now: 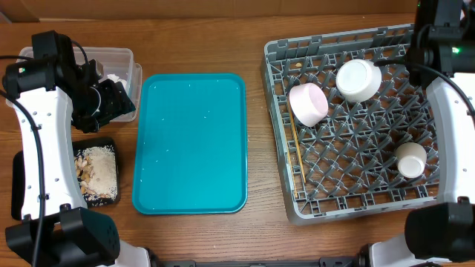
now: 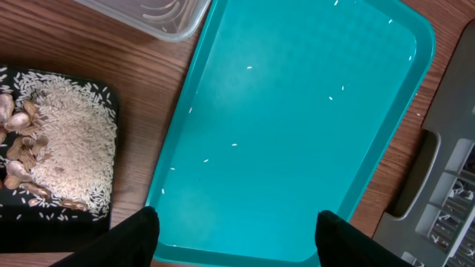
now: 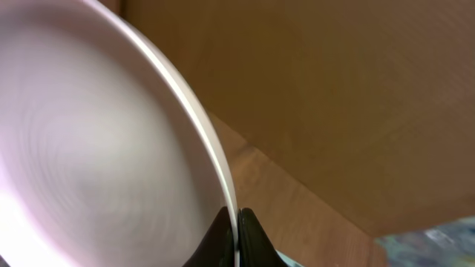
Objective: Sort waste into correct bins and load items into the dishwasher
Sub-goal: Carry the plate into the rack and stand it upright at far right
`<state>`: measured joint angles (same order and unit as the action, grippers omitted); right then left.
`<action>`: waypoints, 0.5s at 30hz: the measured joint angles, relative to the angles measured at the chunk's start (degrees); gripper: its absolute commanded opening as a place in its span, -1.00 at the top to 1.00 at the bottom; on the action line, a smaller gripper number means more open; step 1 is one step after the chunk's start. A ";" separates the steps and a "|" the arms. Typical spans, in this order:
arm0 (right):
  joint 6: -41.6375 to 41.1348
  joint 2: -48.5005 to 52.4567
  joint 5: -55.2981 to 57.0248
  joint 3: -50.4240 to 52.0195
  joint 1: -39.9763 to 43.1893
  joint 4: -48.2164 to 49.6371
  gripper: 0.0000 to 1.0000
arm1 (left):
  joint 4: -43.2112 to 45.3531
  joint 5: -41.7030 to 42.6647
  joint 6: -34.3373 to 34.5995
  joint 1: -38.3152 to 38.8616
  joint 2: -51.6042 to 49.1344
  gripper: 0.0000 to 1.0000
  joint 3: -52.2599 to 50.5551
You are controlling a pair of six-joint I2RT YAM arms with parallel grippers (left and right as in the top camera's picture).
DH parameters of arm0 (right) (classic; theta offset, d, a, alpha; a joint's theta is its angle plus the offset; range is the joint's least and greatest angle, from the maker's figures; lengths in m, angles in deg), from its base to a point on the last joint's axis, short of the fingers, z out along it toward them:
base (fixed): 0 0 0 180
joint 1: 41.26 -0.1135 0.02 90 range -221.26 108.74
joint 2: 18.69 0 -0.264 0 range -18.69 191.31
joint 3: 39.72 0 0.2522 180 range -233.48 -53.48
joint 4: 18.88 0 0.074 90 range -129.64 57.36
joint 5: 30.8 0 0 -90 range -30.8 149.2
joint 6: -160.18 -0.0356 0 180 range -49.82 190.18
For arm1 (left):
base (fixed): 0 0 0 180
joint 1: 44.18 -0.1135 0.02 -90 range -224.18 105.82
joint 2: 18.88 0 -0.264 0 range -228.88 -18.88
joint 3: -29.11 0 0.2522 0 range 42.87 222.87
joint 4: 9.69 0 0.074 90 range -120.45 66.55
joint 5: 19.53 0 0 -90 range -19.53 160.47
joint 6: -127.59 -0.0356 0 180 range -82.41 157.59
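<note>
My left gripper point(image 1: 117, 100) point(image 2: 237, 216) is open and empty, by the left edge of the teal tray, beside the clear tub point(image 1: 111, 55) point(image 2: 148, 15). The black tray point(image 1: 95, 140) point(image 2: 44, 219) holds white rice point(image 2: 74, 141) and peanut shells point(image 2: 18, 148). My right gripper point(image 3: 236, 216) is shut on the rim of a white plate point(image 3: 96, 148); in the overhead view it is past the top right corner. The grey dish rack point(image 1: 349, 189) holds two white bowls point(image 1: 308, 104) point(image 1: 358, 79) point(image 1: 410, 159), a pink one and the chopsticks point(image 1: 297, 152). The carrot and wrapper are out of view.
The teal tray point(image 1: 189, 148) point(image 2: 297, 111) lies between the bins and the rack, with a few rice grains on it. The rack's corner point(image 2: 445, 185) shows at the right of the left wrist view. A brown board fills the background of the right wrist view.
</note>
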<state>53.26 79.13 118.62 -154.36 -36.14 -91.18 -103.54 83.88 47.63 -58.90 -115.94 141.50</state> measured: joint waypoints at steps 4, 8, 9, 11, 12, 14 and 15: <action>2.62 1.29 1.46 4.46 2.21 5.51 0.92 | -0.07 0.00 0.00 0.00 0.00 -0.39 0.00; 5.62 4.00 1.97 7.34 2.32 9.70 0.92 | -0.13 0.00 0.00 0.00 0.00 -0.39 0.00; 6.14 4.94 1.97 7.56 2.25 10.01 0.92 | -0.13 0.00 0.00 0.00 0.00 -0.39 0.00; 6.67 6.73 1.90 7.61 2.23 10.19 0.92 | -0.15 0.02 0.00 0.00 0.00 -0.40 0.00; 6.91 7.67 1.84 7.69 2.23 10.19 0.92 | -0.15 0.02 0.00 0.00 0.00 -0.40 0.00; 7.08 9.42 1.90 7.69 2.25 10.58 0.92 | -0.15 0.02 0.02 0.00 0.00 -0.40 0.00; 7.10 9.92 1.75 7.69 2.23 10.75 0.92 | -0.15 0.02 0.00 0.00 0.00 -0.40 0.00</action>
<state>60.36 89.05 120.37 -146.67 -33.91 -80.43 -103.69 83.90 47.63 -58.90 -115.94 141.50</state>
